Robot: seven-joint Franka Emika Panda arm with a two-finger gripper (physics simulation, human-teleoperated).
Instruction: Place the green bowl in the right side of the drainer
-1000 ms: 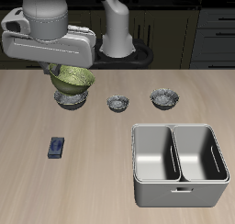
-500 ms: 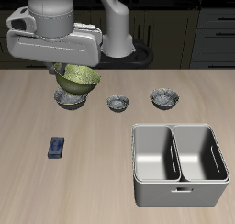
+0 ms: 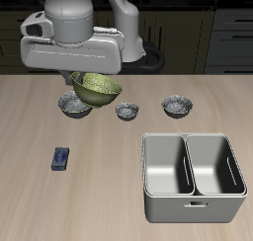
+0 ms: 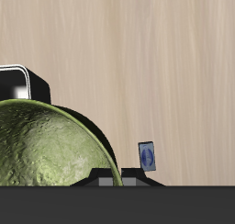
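**Aloft: green bowl carried over the table**

Clamped in the gripper (image 3: pixel 87 79), the green bowl (image 3: pixel 97 88) hangs tilted above the table (image 3: pixel 59 200), beside a grey bowl (image 3: pixel 71 105). At its four o'clock, well apart, sits the drainer (image 3: pixel 194 176).

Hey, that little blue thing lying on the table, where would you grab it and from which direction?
Probably from straight above, pinching the long sides of the small blue block across its narrow width. It lies flat and apart from the grey bowls, so nothing crowds it. The gripper would first have to set down the green bowl.
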